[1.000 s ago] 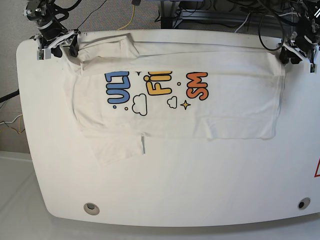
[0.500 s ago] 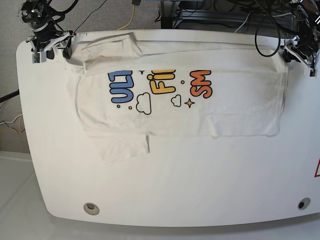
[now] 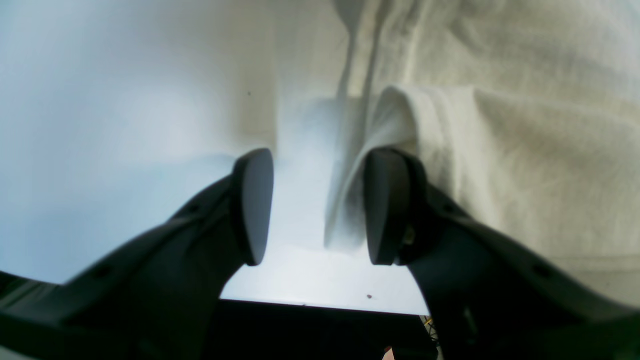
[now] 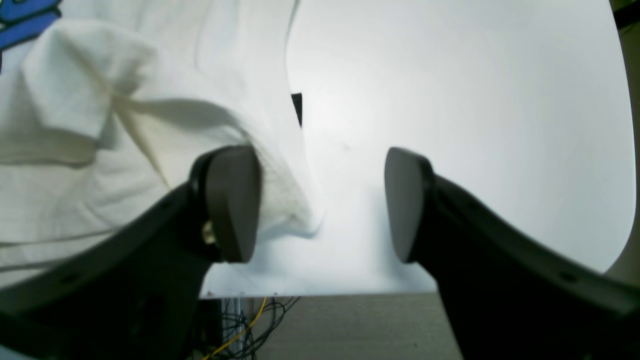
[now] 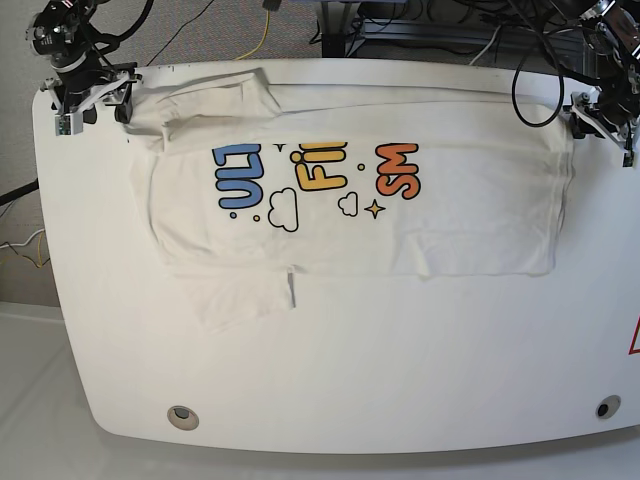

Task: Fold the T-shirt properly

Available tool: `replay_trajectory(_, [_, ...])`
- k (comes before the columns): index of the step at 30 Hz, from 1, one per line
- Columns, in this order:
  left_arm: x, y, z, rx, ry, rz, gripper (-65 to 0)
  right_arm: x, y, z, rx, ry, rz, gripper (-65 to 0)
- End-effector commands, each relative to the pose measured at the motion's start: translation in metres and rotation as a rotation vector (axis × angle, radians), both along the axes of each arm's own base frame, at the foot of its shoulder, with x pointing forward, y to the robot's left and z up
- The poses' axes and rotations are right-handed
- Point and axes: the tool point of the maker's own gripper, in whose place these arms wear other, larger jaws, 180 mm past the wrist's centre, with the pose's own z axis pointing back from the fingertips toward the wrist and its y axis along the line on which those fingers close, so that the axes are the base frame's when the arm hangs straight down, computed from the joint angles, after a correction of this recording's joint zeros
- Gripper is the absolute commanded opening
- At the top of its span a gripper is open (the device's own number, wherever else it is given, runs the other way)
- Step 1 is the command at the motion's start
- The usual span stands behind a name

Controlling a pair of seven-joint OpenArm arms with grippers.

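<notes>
**A:** The T-shirt lies flat across the far half of the table, print up, its top half folded down so only part of the lettering shows. Compared with half a second ago the cloth has slid back and settled; one sleeve sticks out below the lower edge, nearer its place of a second ago.

**B:** And your grippers?

**A:** Both have pulled outward to the far corners. Your right gripper stands wide at the collar end, one pad just touching a bunched edge, nothing pinched between the jaws. Your left gripper is also parted at the hem end; a loose fold of hem stands between its pads, beside one of them, but the jaws are not closed on it.

**B:** So where does that leave the fold?

**A:** By my reading, the first lengthwise fold is laid and released. The sleeve left out and the wrinkled corners suggest you still have tucking and the crosswise folds ahead.
</notes>
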Motion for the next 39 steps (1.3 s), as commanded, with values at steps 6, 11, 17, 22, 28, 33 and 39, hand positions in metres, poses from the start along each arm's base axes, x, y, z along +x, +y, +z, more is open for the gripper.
replay_trajectory(6, [0.016, 0.006, 0.017, 0.027, -0.060, -0.010, -36.8, 0.011, -0.002, 0.020, -0.039, -0.035, 0.024, -27.3])
replay_trajectory(11, [0.017, 0.006, 0.017, 0.027, -0.062, -0.010, -36.8, 0.012, 0.000, 0.022, -0.042, -0.034, 0.030, -27.3])
replay_trajectory(17, [0.018, 0.006, 0.017, 0.027, -0.061, -0.012, -36.8, 0.011, 0.000, 0.021, -0.042, -0.030, 0.028, -27.0])
replay_trajectory(22, [0.018, 0.005, 0.017, 0.023, -0.064, -0.012, -36.8, 0.011, 0.001, 0.021, -0.039, -0.031, 0.028, -23.3])
replay_trajectory(28, [0.031, 0.006, 0.027, 0.035, -0.094, -0.016, -36.8, 0.014, 0.002, 0.028, -0.050, -0.047, 0.036, -23.2])
replay_trajectory(33, [0.040, 0.006, 0.046, 0.080, -0.108, -0.031, -36.8, 0.019, 0.003, 0.036, -0.069, -0.070, 0.048, -23.2])
replay_trajectory(39, [0.051, 0.006, 0.066, 0.124, -0.123, -0.045, -36.8, 0.028, 0.003, 0.040, -0.073, -0.072, 0.049, -23.2])
